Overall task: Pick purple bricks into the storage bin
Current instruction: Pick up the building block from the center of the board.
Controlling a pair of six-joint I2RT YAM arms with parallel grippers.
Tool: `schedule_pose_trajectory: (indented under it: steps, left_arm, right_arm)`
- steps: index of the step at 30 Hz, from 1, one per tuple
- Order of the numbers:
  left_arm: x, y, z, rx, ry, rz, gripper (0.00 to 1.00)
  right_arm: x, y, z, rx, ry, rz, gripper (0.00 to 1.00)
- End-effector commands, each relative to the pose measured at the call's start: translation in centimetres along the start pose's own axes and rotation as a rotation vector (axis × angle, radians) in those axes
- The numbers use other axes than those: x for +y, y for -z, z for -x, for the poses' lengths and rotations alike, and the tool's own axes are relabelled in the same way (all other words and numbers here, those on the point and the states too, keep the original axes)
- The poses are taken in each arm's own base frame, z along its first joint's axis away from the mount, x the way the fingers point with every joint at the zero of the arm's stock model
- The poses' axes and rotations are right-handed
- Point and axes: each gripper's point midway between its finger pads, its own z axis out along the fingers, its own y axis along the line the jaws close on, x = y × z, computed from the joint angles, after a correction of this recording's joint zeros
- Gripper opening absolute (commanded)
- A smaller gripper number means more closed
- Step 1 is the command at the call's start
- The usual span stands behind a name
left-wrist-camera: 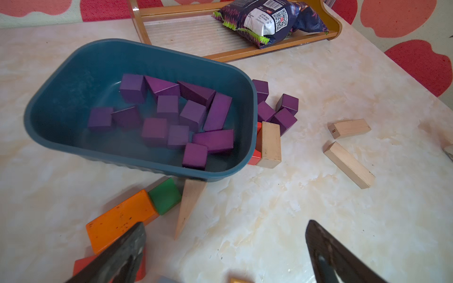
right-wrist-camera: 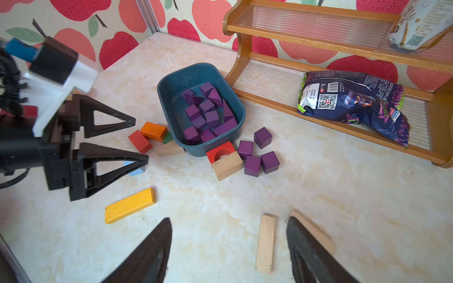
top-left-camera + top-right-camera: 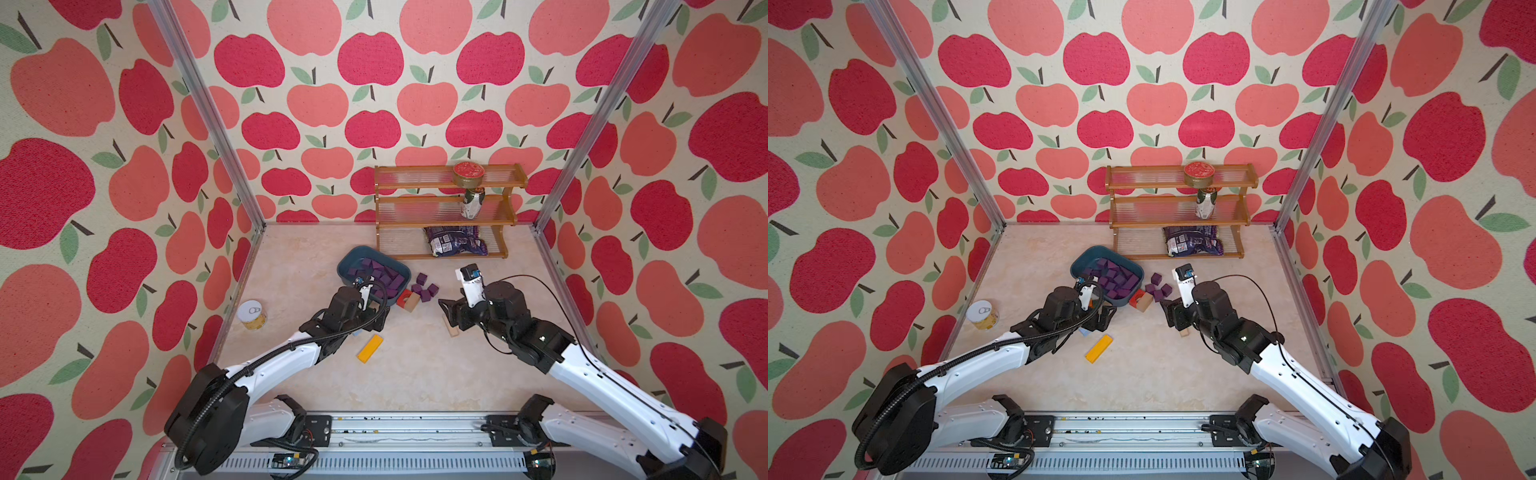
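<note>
1. The storage bin (image 2: 196, 150) is sitting on the table (image 2: 318, 196), just in front of the wooden rack (image 2: 242, 49). It is holding a dozen or more purple bricks (image 2: 212, 117), cubes and wedges lying loosely together.
2. Four purple cubes (image 2: 252, 165) are lying outside on the table, clustered just beside the bin's end wall. They are next to a red arched block (image 2: 221, 153) and a tan block (image 2: 228, 166).
3. Judgement: the task is looking mostly done. Those four cubes are the only purple pieces showing outside the bin in any view, and they are waiting to go in.
4. The left gripper (image 1: 224, 229) is hovering low beside the bin's long wall, near an orange block (image 1: 120, 218) and a green block (image 1: 165, 196). Its jaws are standing fully apart and gripping nothing.
5. The right gripper (image 2: 229, 220) is hanging over bare table, apart from the four cubes. Its jaws are standing wide apart with nothing between them. Two tan planks (image 2: 266, 242) are lying by one finger, but contact cannot be told.
</note>
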Motion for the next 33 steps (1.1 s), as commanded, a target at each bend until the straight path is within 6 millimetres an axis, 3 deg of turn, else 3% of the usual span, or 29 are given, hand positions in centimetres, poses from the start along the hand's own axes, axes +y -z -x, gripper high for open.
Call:
schedule_pose_trajectory:
  steps: [1,7,12,17,24,33]
  left_arm:
    - [-1.0,-1.0,2.2,-0.052,-0.029,0.009,0.99]
    - [-3.6,-3.8,3.6,-0.033,-0.065,-0.026,0.99]
    - [-5.8,-5.9,4.5,-0.013,-0.095,-0.061,0.99]
    - [-7.2,-7.5,5.3,-0.004,-0.117,-0.069,0.99]
    - [-9.2,-9.6,4.8,0.032,-0.132,-0.131,0.99]
    - [-10.5,-11.4,3.9,0.076,-0.173,-0.180,0.67]
  right_arm:
    - [0.5,1.2,-0.9,-0.014,-0.009,0.040,0.81]
    - [-0.1,3.7,-1.5,-0.086,-0.014,0.042,0.84]
    - [-0.2,4.9,-1.6,-0.167,-0.005,0.058,0.99]
    - [-0.8,6.0,-1.5,-0.199,0.001,0.033,0.99]
    - [-1.0,7.2,-0.5,-0.244,0.011,0.021,0.99]
    - [-1.9,7.7,-0.6,-0.257,-0.004,-0.025,0.99]
